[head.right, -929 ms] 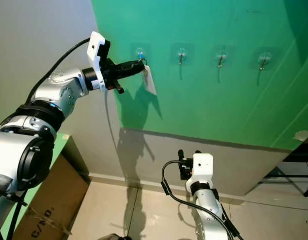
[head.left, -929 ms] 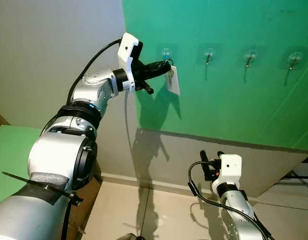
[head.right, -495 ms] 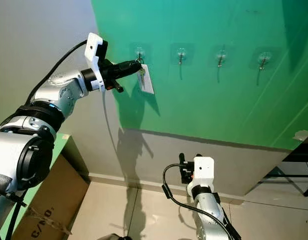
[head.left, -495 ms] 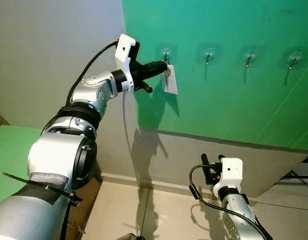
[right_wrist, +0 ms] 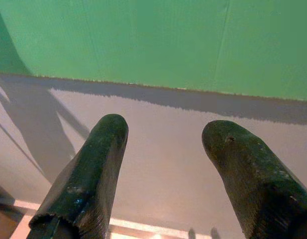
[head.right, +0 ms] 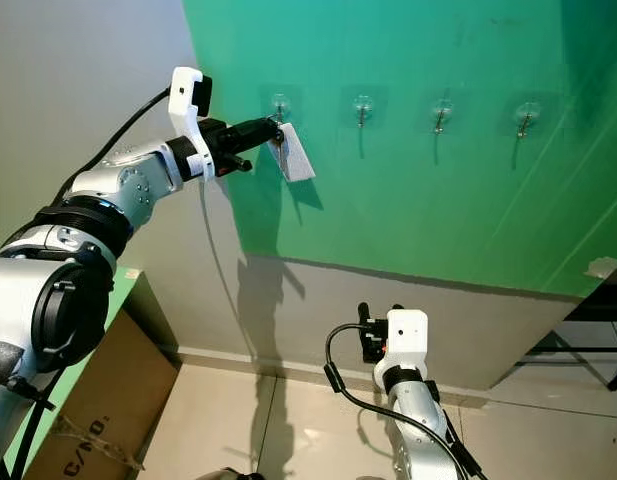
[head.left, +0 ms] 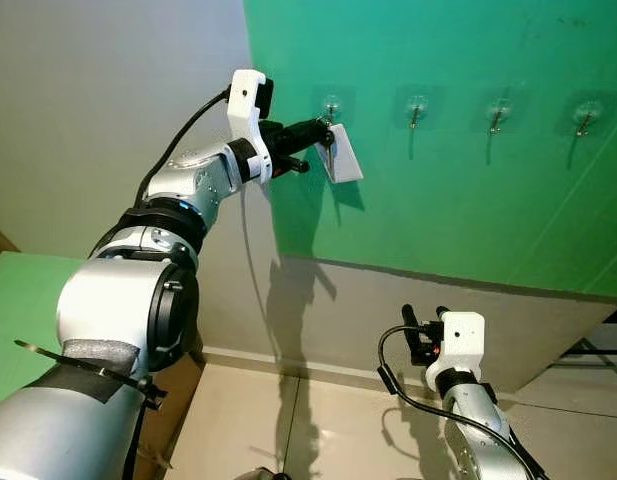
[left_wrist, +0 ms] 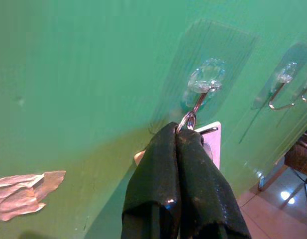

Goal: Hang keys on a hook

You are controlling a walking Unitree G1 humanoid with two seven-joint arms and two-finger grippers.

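My left gripper (head.left: 323, 128) is raised to the green wall and shut on the keys (head.left: 339, 158), whose white tag sticks out at a tilt below the fingertips. The leftmost clear hook (head.left: 331, 106) sits just above the fingertips. In the left wrist view the key ring (left_wrist: 188, 119) touches the metal hook (left_wrist: 200, 99) right at the shut gripper (left_wrist: 178, 133), with the white tag (left_wrist: 213, 144) behind. My right gripper (right_wrist: 165, 137) hangs low and open, facing the grey lower wall; it is also seen low down as the right gripper (head.left: 422, 321).
Three more clear hooks (head.left: 416, 108) (head.left: 501, 110) (head.left: 587, 113) line the green wall (head.left: 468, 190) to the right. Below runs a grey wall band (head.left: 388, 320), then tiled floor (head.left: 288, 420). A cardboard box (head.right: 98, 400) stands at lower left.
My left gripper has moved slightly towards the leftmost hook, and the white tag has swung from hanging down to tilting outward. The right arm has barely moved.
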